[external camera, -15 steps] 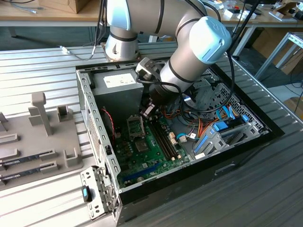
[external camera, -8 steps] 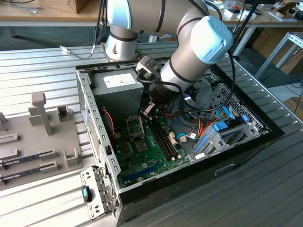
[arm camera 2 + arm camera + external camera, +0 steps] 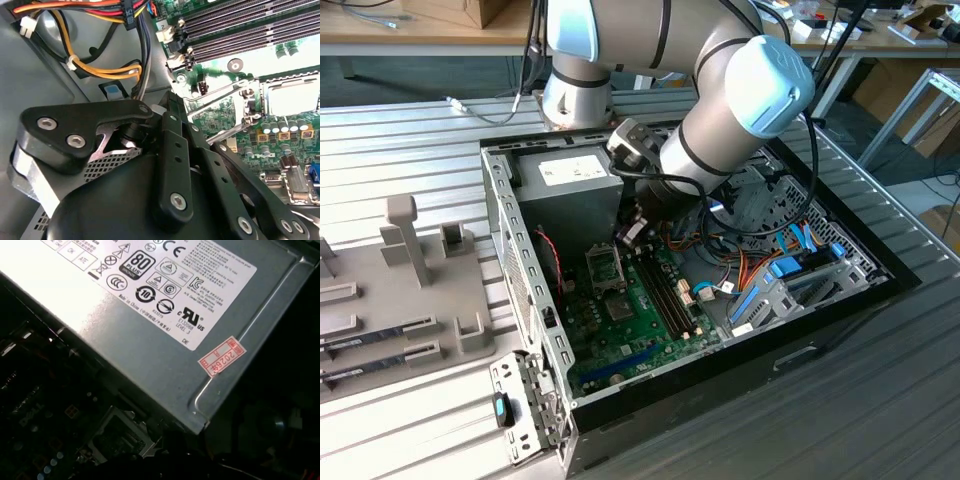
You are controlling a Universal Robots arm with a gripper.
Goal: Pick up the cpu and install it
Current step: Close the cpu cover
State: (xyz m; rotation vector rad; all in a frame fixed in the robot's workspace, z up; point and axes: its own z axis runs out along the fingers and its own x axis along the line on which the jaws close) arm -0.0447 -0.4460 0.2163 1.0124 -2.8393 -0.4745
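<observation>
Soft, even light fills the exterior view: the ribbed surface [image 3: 410, 150] at ten o'clock is pale, and the case [image 3: 505, 230] is shaded under the arm [image 3: 720, 110]. In the first wrist view glare whitens the power supply label [image 3: 65, 270] while the motherboard [image 3: 40, 430] sinks near-black — the second wrist view overexposes around the socket [image 3: 292, 97].

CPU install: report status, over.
Gripper low inside the case, beside the socket. Socket frame looks open; pale square inside, cannot confirm it is the cpu. Power supply and cables close alongside.
</observation>
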